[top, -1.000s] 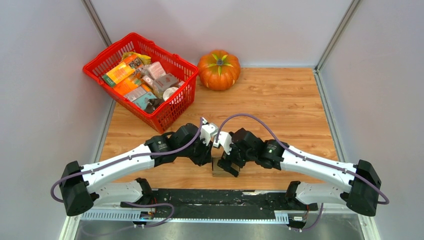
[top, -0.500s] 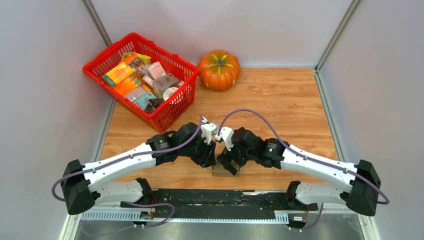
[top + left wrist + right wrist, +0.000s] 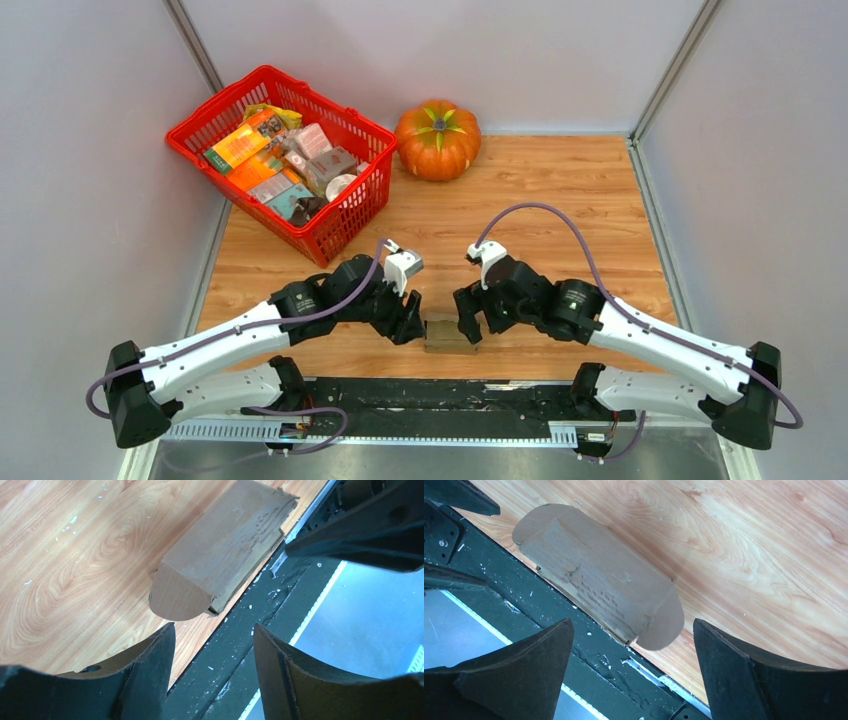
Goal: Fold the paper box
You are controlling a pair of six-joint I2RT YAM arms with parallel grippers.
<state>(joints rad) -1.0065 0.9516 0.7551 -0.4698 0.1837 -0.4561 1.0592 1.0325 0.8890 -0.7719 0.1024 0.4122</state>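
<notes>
The paper box point(image 3: 449, 335) is a small closed brown cardboard box lying at the table's near edge, with rounded end flaps. It shows in the left wrist view point(image 3: 225, 550) and in the right wrist view point(image 3: 594, 580). My left gripper point(image 3: 412, 328) is open and empty just left of the box point(image 3: 212, 635), not touching it. My right gripper point(image 3: 468, 325) is open and empty just right of the box point(image 3: 634, 635), also apart from it.
A red basket point(image 3: 335, 222) with colourful packages stands at the back left. An orange pumpkin point(image 3: 437, 139) sits at the back middle. The black mounting rail point(image 3: 430, 395) runs along the near edge right beside the box.
Both grippers have let go of the box and drawn apart, left arm to the left, right arm to the right. The box now lies flat at the table edge.
</notes>
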